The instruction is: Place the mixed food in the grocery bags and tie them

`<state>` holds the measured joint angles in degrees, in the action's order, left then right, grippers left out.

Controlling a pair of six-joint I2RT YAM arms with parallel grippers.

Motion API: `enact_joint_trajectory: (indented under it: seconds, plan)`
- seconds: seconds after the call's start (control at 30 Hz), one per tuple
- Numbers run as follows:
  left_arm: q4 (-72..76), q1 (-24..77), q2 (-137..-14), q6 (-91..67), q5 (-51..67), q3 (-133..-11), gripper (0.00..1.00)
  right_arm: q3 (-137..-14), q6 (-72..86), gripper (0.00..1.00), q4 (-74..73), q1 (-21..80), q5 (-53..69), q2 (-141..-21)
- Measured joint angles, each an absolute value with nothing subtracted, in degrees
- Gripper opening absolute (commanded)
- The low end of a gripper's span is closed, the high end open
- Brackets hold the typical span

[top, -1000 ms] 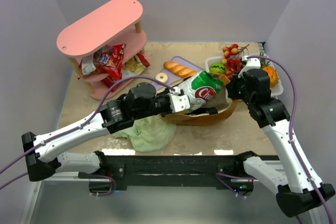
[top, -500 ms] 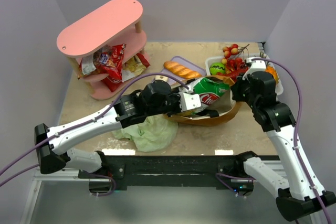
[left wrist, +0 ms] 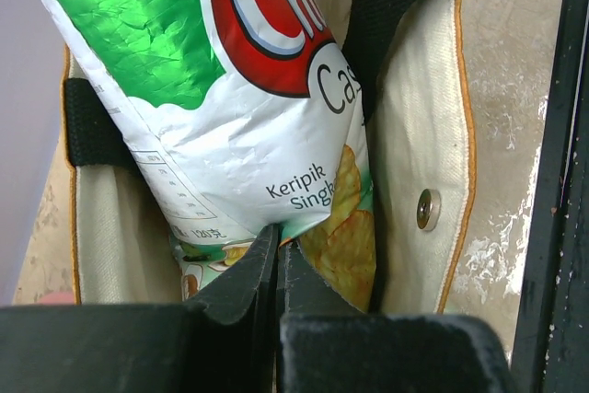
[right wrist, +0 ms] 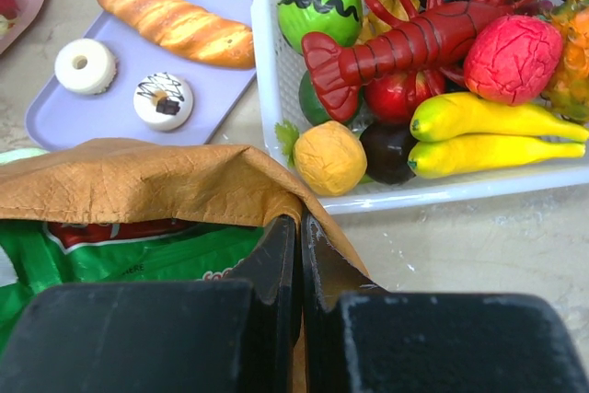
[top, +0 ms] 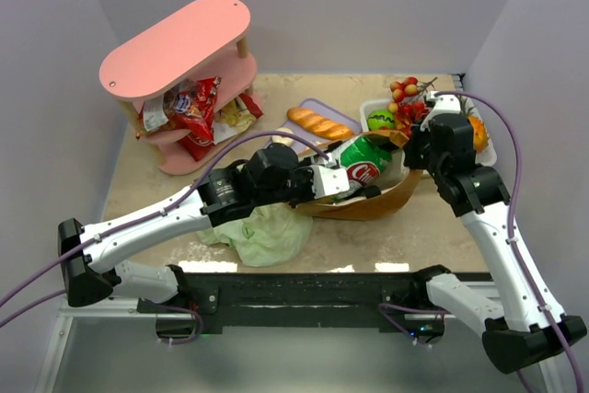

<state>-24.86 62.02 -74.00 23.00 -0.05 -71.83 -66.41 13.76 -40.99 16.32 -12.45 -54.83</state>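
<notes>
Left jaws: pressed together on the bottom seam of the green-and-white chips bag [left wrist: 230, 117], only foil between the tips. Straight ahead of those tips, hanging down into the brown bag [left wrist: 414, 135], between cream lining and black handles, a metal snap on the lining to the right.

Right jaws: closed tight on the folded rim of the brown bag at its right corner, holding that edge up off the table [top: 414, 232]. Just below and left of the pinch, inside the mouth – green foil and a strip of red print.

From above: chips bag poking out of the bag mouth, midway between the two wrists, top end tilted toward the far side.

Beyond the rim, well apart from both jaws: bread loaf [right wrist: 175, 20] and two pale round pieces [right wrist: 86, 65] on a purple tray [right wrist: 198, 89]. Beside the tray, a white basket [right wrist: 267, 6] of fruit with a red lobster [right wrist: 433, 39] on top.

Under the left forearm, near the front edge – pale-green plastic bag [top: 267, 232], crumpled flat. Far left, red snack packets [top: 193, 108] stuffed into the pink shelf [top: 175, 43].
</notes>
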Motion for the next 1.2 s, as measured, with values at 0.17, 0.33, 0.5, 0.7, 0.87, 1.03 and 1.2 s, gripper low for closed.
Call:
enact_joint_trajectory:
  seconds: [0.17,0.33,0.5,0.7,0.87,1.03,1.2]
  plan:
    - [-24.7,62.0,-74.0,22.6,-0.2,-71.6,0.32,-66.9,13.9,0.0,-40.9,16.4,-11.8,-55.0]
    - [-24.5,62.0,-74.5,19.7,-0.5,-72.9,0.82,-66.9,13.9,0.0,-40.9,16.4,-10.5,-54.2]
    - [-22.3,61.9,-75.6,16.6,-0.6,-77.7,0.95,-66.8,14.1,0.0,-40.9,16.3,-9.2,-52.9]
    - [-18.5,61.5,-74.0,12.3,-5.9,-81.7,1.0,-66.8,14.1,0.0,-40.6,16.3,-8.1,-51.9]
    - [-21.0,60.9,-71.2,7.2,-11.5,-82.6,1.0,-66.8,14.1,0.0,-40.6,16.3,-7.9,-51.7]
    - [-25.1,60.9,-70.8,3.2,-14.9,-82.2,1.0,-66.8,14.1,0.0,-40.6,16.3,-7.4,-51.7]
    - [-27.3,60.8,-72.1,0.6,-17.0,-80.7,1.0,-66.8,14.1,0.0,-40.5,16.2,-6.5,-51.6]
